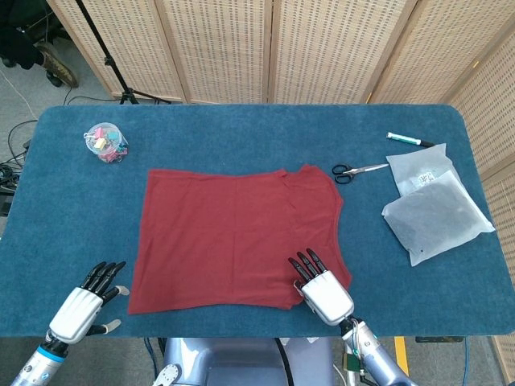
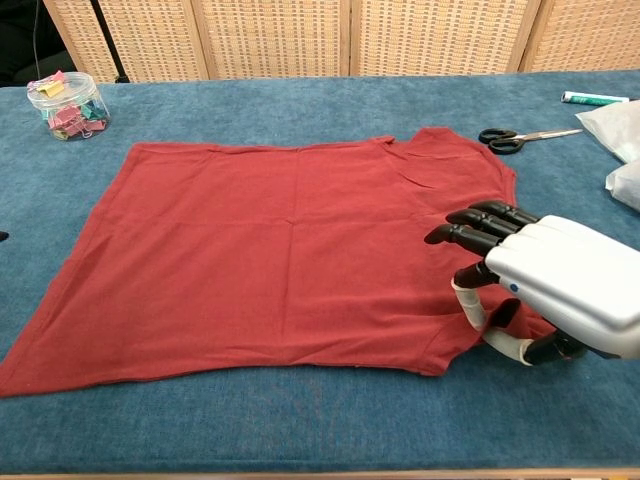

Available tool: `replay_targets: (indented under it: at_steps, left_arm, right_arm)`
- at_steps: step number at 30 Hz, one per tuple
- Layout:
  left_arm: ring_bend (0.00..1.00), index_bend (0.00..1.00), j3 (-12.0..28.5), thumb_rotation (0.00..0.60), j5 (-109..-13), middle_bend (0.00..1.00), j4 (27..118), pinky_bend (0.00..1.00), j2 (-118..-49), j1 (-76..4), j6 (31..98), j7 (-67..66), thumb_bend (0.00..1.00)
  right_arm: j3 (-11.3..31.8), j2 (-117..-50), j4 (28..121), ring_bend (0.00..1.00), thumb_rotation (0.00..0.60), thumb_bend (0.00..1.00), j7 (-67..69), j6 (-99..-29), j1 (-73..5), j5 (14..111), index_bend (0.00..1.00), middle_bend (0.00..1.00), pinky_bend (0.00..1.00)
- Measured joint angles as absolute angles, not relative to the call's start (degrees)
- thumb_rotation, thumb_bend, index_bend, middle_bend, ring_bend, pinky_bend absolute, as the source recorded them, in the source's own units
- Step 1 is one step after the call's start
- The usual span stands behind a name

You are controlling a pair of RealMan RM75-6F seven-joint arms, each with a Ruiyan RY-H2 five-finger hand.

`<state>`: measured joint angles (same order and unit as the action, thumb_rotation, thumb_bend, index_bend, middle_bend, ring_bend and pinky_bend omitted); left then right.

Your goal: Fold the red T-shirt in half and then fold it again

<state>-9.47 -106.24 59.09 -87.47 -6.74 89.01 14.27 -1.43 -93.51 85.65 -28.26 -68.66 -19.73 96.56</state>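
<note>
The counter (image 1: pixel 241 129), covered in blue felt, carries every item in view. The red T-shirt (image 1: pixel 237 237) lies spread flat at its centre, with no fold yet made; its hem side points toward the robot's left and its collar and sleeve side toward the robot's right.

Two translucent plastic bags (image 1: pixel 434 211) lie well apart from the shirt at the right side of the counter. A pair of scissors (image 1: pixel 358 170) rests just beyond the collar end, a marker pen (image 1: pixel 409 140) lies near the bags, and a clear tub of coloured clips (image 1: pixel 105 142) stands at the far left.

The right robot hand (image 2: pixel 520 275) sits over the near right corner of the shirt, fingers extended and slightly apart over the cloth, thumb tucked low beside the fabric edge. It pinches the cloth between thumb and index finger. The left robot hand (image 1: pixel 84 301) hovers near the shirt's near left corner, beside the cloth but not touching it, fingers spread and empty.

Risks from this position:
- The left thumb may fail to slide under the edge, so the grasp closes on air or on the felt.
- A pinch that gathers only a little of the cloth is likely to slip out as the corner is lifted.
- Uneven lifting by the two hands would skew the first fold.
- A wide sweep toward the far side could strike the scissors.
</note>
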Motion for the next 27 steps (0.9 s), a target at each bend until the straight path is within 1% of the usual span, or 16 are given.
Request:
replay_targets:
  at_steps: [11,27]
  left_arm:
    - [0.00,0.41,-9.5,0.600,-105.4,0.00,54.4,0.00,-91.2,-7.7,88.6,15.6,0.00]
    - [0.00,0.41,-9.3,0.600,-104.6,0.00,50.3,0.00,-95.1,-9.4,87.8,15.7,0.00]
  right_arm:
    - [-1.6,-94.1,84.4,0.00,0.600,0.50,-27.4,-69.0,-19.9,95.8,0.61,0.14,0.04]
    - [-2.2,-93.9,83.6,0.00,0.600,0.52,-26.5,-69.8,-19.7,95.3,0.61,0.14,0.04]
